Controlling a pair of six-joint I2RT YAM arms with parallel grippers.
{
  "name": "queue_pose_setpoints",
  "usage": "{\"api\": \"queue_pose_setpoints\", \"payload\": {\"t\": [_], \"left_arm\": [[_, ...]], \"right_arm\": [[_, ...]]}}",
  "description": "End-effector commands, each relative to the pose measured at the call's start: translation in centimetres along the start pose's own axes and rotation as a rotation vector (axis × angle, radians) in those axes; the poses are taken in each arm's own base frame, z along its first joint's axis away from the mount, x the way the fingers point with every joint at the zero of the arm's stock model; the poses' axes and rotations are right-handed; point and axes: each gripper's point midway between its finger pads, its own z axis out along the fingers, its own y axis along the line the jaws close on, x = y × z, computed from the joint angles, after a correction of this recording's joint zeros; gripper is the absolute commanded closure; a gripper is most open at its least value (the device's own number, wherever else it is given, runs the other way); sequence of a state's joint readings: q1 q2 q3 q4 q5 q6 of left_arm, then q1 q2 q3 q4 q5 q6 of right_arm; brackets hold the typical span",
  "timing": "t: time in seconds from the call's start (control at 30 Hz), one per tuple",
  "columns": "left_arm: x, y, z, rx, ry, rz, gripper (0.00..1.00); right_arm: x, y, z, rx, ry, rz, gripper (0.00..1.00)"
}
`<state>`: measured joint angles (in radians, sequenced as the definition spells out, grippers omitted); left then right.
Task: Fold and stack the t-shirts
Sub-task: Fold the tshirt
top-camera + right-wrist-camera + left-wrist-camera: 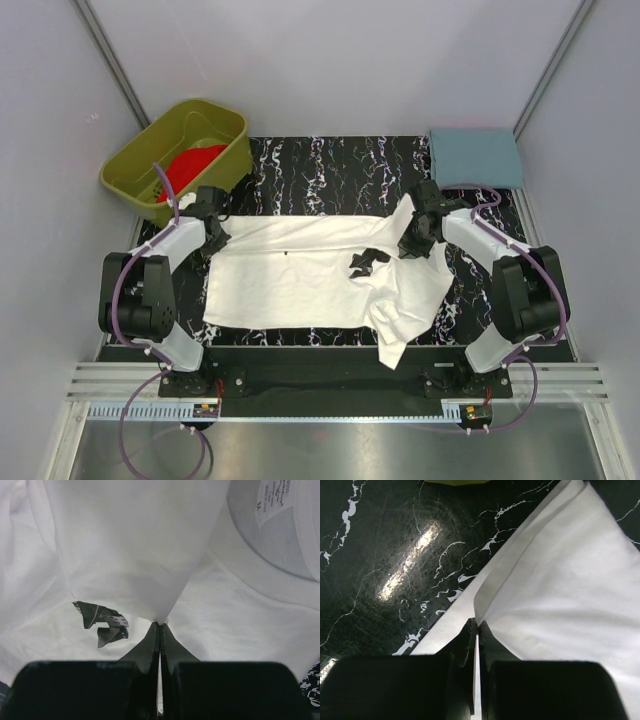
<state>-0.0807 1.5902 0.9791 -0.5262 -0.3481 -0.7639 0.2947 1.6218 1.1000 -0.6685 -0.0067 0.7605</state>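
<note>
A white t-shirt (300, 275) lies spread across the black marbled table (330, 165), with a crumpled sleeve hanging toward the front right. Its black mark (368, 262) shows near the middle right. My left gripper (213, 238) is shut on the shirt's left edge; in the left wrist view the fingertips (477, 624) pinch a fold of the white cloth (560, 590). My right gripper (412, 245) is shut on the shirt near the collar; in the right wrist view the cloth (130, 545) rises in a peak from the closed tips (160, 624). A red t-shirt (190, 165) lies in the tub.
An olive-green tub (140, 165) stands at the back left, on the table's corner. A folded blue-grey cloth (475, 157) lies at the back right. Grey walls close in the sides and back. The shirt's neck label (274, 500) shows in the right wrist view.
</note>
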Motion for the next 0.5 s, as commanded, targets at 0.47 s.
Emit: {"api": "queue_pose_setpoints", "payload": {"t": [0.47], "left_arm": [[-1.7, 1.0, 1.3, -0.09, -0.098, 0.003, 1.0]], "right_arm": [[0.1, 0.0, -1.6, 0.009, -0.073, -0.003, 1.0]]}}
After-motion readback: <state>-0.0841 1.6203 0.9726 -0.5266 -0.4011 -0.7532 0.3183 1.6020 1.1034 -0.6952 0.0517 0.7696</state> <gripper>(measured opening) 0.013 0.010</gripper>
